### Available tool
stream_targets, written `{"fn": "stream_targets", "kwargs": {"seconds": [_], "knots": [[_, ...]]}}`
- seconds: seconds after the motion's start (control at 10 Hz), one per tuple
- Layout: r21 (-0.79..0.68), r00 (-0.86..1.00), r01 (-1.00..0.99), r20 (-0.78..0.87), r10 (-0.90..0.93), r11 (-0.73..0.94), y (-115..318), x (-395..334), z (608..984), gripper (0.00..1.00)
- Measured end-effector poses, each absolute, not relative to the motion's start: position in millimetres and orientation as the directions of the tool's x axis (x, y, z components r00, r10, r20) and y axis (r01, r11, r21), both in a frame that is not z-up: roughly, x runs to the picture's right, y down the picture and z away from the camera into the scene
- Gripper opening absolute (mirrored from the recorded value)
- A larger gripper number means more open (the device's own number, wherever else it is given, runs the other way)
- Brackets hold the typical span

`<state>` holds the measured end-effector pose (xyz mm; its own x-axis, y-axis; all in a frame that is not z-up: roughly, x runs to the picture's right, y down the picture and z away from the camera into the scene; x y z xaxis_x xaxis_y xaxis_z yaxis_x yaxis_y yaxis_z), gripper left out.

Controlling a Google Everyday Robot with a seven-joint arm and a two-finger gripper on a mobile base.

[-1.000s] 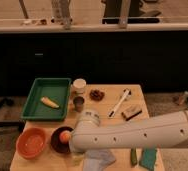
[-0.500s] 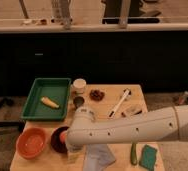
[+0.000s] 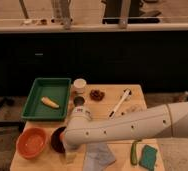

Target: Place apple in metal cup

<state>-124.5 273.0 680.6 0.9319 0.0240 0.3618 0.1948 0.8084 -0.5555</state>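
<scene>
My arm reaches in from the right, and its wrist hangs over the dark plate (image 3: 56, 140) at the table's front left. The gripper (image 3: 70, 153) points down at the plate's near edge, mostly hidden under the wrist, and it is open. The arm hides most of the apple. The metal cup (image 3: 78, 101), small and grey with a dark inside, stands upright behind the wrist, just right of the green tray (image 3: 39, 86).
The green tray holds a yellow banana-like piece (image 3: 49, 102). A white round container (image 3: 79, 84) stands behind the cup. An orange bowl (image 3: 32, 142) sits front left. A white utensil (image 3: 119, 104), a reddish item (image 3: 97, 94), a cloth (image 3: 100, 157), a green vegetable (image 3: 133, 152) and a teal sponge (image 3: 148, 156) lie around.
The arm has moved slightly sideways over the dark plate. The apple showed on the plate a second ago and is now mostly covered by the wrist.
</scene>
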Motion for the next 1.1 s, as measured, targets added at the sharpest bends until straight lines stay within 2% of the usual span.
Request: {"fn": "stream_targets", "kwargs": {"seconds": [0.7,1.0,1.1], "knots": [[-0.552,0.926,0.214,0.378,0.012,0.806,269.4,-148.0,686.3,0.8],[-0.542,0.922,0.228,0.387,-0.001,0.809,262.8,-160.8,687.1,0.61],[-0.54,0.921,0.23,0.389,-0.002,0.81,261.4,-162.3,687.2,0.59]]}}
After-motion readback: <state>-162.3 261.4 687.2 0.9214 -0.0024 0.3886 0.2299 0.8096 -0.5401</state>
